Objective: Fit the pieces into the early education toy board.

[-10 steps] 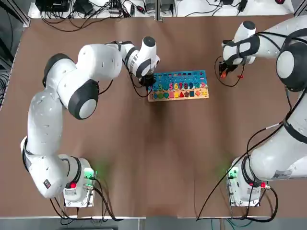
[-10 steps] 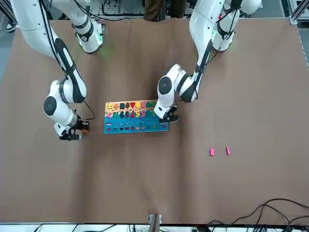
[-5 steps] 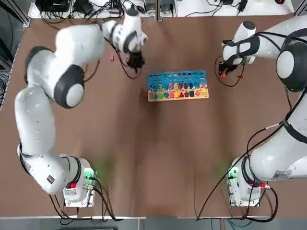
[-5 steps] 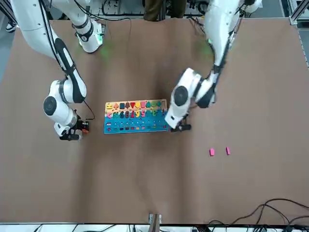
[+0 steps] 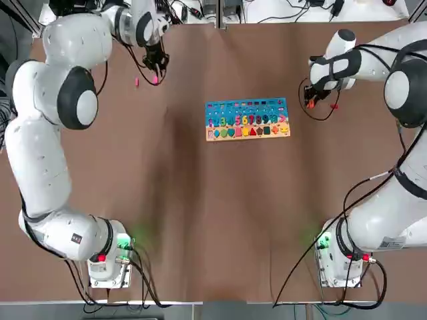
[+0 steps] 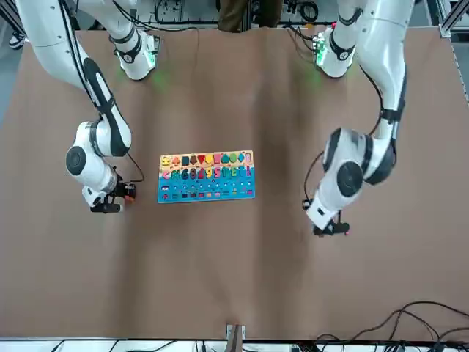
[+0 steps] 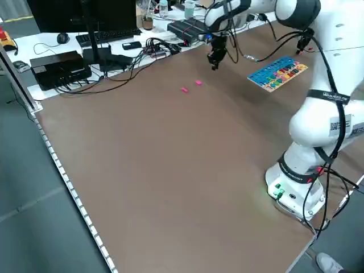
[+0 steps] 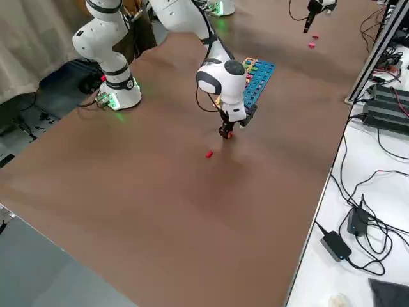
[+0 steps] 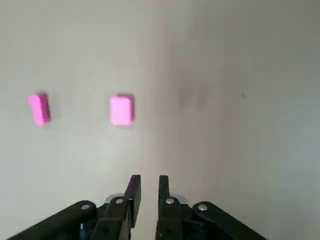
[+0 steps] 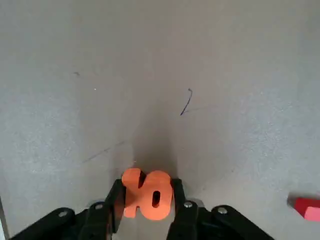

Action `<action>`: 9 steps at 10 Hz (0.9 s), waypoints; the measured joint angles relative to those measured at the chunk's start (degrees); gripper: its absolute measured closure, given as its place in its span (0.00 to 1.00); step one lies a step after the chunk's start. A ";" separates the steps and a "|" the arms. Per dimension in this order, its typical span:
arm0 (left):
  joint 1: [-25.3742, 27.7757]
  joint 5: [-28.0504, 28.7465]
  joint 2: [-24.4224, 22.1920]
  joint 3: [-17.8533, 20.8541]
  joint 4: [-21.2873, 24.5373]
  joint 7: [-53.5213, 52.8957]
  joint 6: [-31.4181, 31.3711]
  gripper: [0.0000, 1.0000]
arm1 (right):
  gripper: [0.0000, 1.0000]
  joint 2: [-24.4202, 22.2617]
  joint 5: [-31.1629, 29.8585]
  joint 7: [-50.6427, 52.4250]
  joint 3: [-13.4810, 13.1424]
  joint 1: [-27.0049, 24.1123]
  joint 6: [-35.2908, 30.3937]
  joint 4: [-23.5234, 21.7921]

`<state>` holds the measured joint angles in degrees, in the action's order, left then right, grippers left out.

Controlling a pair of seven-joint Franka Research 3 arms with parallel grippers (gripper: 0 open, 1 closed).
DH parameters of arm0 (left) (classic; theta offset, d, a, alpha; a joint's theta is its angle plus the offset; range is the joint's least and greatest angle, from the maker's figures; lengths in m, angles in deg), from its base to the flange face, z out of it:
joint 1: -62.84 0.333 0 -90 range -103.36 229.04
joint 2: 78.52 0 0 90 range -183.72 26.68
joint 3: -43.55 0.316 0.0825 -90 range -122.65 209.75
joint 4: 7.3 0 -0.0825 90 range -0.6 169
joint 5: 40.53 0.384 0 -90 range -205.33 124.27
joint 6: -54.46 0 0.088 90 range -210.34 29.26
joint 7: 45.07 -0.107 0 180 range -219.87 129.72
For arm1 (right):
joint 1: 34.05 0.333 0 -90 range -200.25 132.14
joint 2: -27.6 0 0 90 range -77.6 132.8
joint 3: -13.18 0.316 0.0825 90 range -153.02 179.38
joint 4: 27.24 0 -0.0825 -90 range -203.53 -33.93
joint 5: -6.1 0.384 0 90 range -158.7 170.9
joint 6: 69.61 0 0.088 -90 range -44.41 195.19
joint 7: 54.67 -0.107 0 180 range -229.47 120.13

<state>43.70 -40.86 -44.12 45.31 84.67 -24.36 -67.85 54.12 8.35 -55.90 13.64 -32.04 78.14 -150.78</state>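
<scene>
My left gripper (image 9: 150,177) is hovering at the far left of the table, jaws parted by a narrow gap, nothing between them. My right gripper (image 10: 150,181) is hovering to the right of the board, gripping an orange piece (image 10: 132,186) shaped like a "10", one finger on each side.

Near my left fingers, two pink pieces are lying on the tabletop, apart from each other: a broad block (image 9: 121,110) and a slimmer piece (image 9: 39,109) with a small nub at one end. The slim one is sitting farther left. A red piece (image 10: 309,208) is lying loose just right of my right gripper, not touching it.

The toy board (image 5: 247,111) is lying flat between my two grippers, well apart from both. Its blue part is facing the far side, its pale wooden strip the near side; coloured numbers and shapes are sitting in rows.

Farther out, black cables (image 5: 110,33) are running along the far left edge. A person's legs (image 6: 233,13) are showing past the near edge, between my arm bases.
</scene>
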 joint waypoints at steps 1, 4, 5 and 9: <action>1.20 0.21 2.72 0.00 -2.31 -1.30 -0.15 0.61 | 0.57 -0.01 0.00 -0.20 0.00 0.00 -0.06 0.00; 4.46 0.27 8.14 -0.17 -4.19 -4.33 -6.06 0.52 | 0.58 -0.12 0.00 -2.21 0.06 0.03 -1.31 0.15; 4.55 0.27 9.07 -0.21 -4.30 -4.41 -7.21 0.53 | 0.58 -0.27 0.00 -2.36 0.13 0.17 -2.20 0.21; 4.36 0.27 10.37 -0.68 -3.70 -4.05 -11.67 0.51 | 0.58 -2.42 0.00 -2.63 0.31 2.34 -4.77 0.60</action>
<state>48.06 -40.59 -33.75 44.62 80.97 -28.41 -79.52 51.70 8.35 -58.53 13.95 -29.70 73.37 -150.18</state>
